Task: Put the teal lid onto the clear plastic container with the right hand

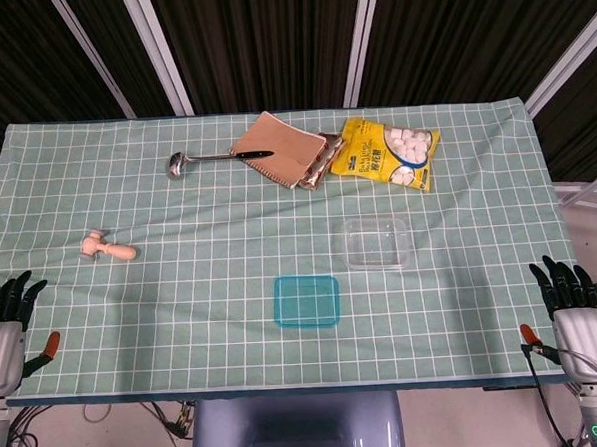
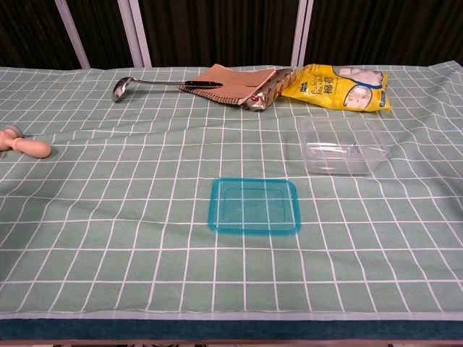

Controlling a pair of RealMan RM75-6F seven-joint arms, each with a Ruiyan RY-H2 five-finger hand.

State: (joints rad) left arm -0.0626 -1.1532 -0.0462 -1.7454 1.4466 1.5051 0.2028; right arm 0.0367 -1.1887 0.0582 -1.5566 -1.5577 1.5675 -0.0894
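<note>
The teal lid (image 1: 307, 301) (image 2: 254, 206) lies flat on the green checked cloth near the table's front middle. Behind it and to the right stands the clear plastic container (image 1: 378, 243) (image 2: 341, 146), with nothing in it. My right hand (image 1: 575, 304) hangs at the table's front right corner, far from the lid, fingers spread and holding nothing. At the front left corner, over the table, my left hand (image 1: 5, 317) also holds nothing, its fingers apart. The chest view shows neither hand.
At the back lie a metal ladle (image 1: 207, 159) (image 2: 152, 84), a brown notebook (image 1: 275, 148) (image 2: 228, 81), a snack wrapper (image 1: 318, 162) and a yellow bag of sweets (image 1: 388, 152) (image 2: 338, 85). A small wooden tool (image 1: 109, 247) (image 2: 23, 144) rests at the left.
</note>
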